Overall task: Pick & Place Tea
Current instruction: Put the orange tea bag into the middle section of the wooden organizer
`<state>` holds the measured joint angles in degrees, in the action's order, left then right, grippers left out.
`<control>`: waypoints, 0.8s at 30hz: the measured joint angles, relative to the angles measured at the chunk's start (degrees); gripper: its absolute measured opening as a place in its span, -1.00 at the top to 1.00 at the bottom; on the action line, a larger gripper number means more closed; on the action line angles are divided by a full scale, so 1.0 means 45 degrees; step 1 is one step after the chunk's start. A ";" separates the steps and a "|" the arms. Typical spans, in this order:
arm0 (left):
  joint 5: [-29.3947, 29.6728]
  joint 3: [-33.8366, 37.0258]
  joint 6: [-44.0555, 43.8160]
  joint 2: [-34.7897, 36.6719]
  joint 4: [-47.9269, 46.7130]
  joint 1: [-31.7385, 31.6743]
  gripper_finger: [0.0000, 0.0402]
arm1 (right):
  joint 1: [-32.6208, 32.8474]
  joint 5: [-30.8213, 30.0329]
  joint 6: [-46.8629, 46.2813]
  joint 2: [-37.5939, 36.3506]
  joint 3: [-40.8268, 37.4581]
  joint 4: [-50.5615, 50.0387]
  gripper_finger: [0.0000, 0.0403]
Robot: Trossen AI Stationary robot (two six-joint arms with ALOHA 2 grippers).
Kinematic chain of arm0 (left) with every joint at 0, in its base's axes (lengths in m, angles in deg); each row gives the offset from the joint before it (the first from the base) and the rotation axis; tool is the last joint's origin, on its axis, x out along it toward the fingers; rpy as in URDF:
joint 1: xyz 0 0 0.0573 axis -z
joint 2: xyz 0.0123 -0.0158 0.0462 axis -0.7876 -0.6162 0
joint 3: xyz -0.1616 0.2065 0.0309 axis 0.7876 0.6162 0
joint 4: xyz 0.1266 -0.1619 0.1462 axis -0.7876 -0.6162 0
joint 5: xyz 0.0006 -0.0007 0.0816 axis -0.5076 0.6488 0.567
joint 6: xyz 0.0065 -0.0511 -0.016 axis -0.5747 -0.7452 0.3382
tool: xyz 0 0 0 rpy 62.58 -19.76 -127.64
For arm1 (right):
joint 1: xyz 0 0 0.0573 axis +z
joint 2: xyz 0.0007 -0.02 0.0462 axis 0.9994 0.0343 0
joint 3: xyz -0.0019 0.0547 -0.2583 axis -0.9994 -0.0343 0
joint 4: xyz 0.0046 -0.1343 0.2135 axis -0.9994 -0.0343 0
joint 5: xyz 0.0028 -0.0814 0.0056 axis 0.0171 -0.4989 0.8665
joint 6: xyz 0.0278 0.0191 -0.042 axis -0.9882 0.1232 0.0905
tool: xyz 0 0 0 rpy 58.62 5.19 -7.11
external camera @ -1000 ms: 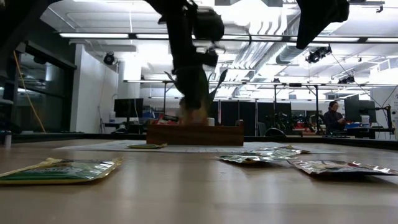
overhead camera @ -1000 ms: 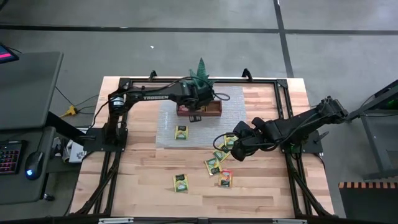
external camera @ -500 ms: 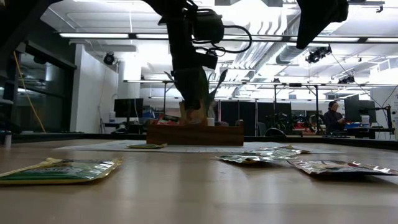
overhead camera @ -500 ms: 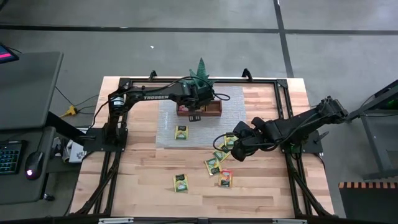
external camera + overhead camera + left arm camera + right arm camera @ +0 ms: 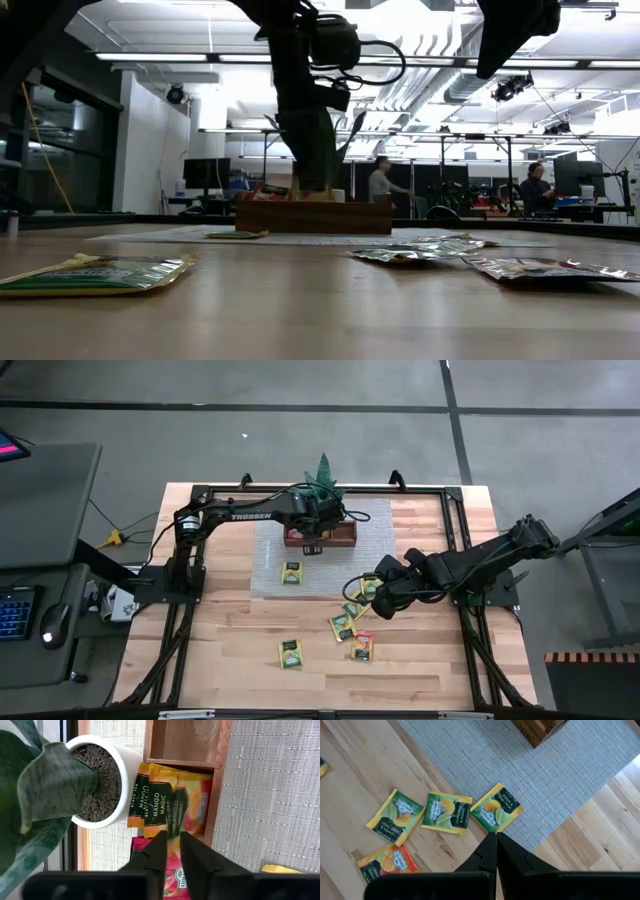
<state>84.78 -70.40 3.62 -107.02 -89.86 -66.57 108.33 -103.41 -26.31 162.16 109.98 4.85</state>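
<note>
The brown wooden tray (image 5: 322,538) lies on a grey woven mat (image 5: 270,560) at the far side. In the left wrist view, orange-yellow tea packets (image 5: 170,800) lie in one compartment, a red one (image 5: 175,875) in the adjoining one. My left gripper (image 5: 173,842) points down over these packets, its fingers a narrow gap apart. Several green and yellow tea packets (image 5: 446,812) and an orange-red one (image 5: 387,862) lie flat on the wood. My right gripper (image 5: 492,840) hangs shut above them, near the mat's edge. My left gripper comes slanting down from above over the packets in the tray. Nothing shows between its fingers (image 5: 159,847) but the packets lying beneath, and whether the tips touch a packet I cannot tell.
A potted plant in a white pot (image 5: 100,785) stands against the tray's far side, close to my left gripper. One tray compartment (image 5: 182,740) shows bare wood. Single packets lie on the mat (image 5: 292,572) and near the front edge (image 5: 291,652). People show in the room behind (image 5: 380,185).
A person has come into view in the room behind the table. Both arms and the packets stand as before.
</note>
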 joint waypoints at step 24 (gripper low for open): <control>0.0457 -0.0742 -0.2326 0.0019 -0.1877 0.0010 0.27 | -0.0005 0.0000 -0.0005 0.0000 0.0000 0.0005 1.00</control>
<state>86.84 -73.73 -6.84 -106.93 -98.31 -66.53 108.31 -103.41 -26.33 162.16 109.98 4.87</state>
